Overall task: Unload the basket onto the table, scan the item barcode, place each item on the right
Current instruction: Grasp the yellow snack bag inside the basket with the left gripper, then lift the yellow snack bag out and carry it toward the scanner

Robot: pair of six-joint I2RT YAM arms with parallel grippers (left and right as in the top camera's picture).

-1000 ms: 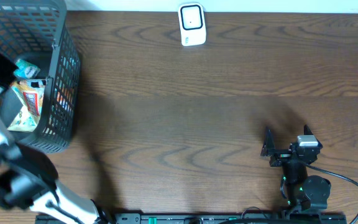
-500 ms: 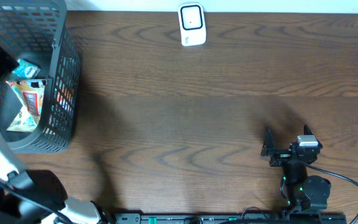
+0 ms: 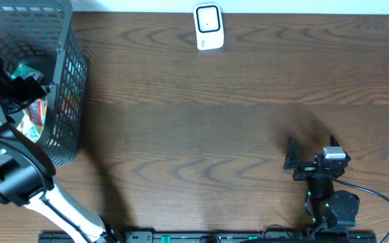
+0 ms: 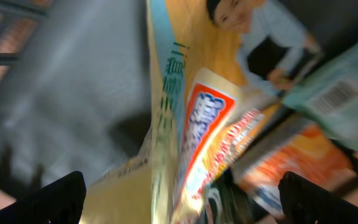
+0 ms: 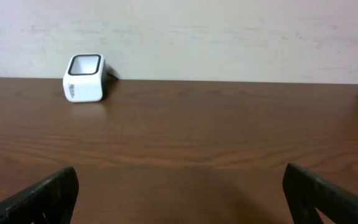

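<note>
Several snack packets lie in the dark mesh basket (image 3: 66,81) at the table's far left. My left gripper (image 3: 27,88) reaches down inside it and hangs open just above them. Close up, a yellow and orange packet (image 4: 197,137) fills the space between the open fingers of the left gripper (image 4: 182,202), without being gripped. A teal packet (image 4: 344,93) with a barcode lies to its right. The white scanner (image 3: 208,27) stands at the table's back edge, also seen as the scanner (image 5: 84,78) from the right wrist. My right gripper (image 3: 311,150) rests open and empty at the front right.
The basket's tall mesh walls close round the left arm. Bare brown table (image 3: 201,135) stretches between the basket, the scanner and the right arm. A pale wall (image 5: 229,37) rises behind the scanner.
The left arm has swung and dipped into the basket, and its gripper has gone from shut to open above the packets. The right arm has stayed still.
</note>
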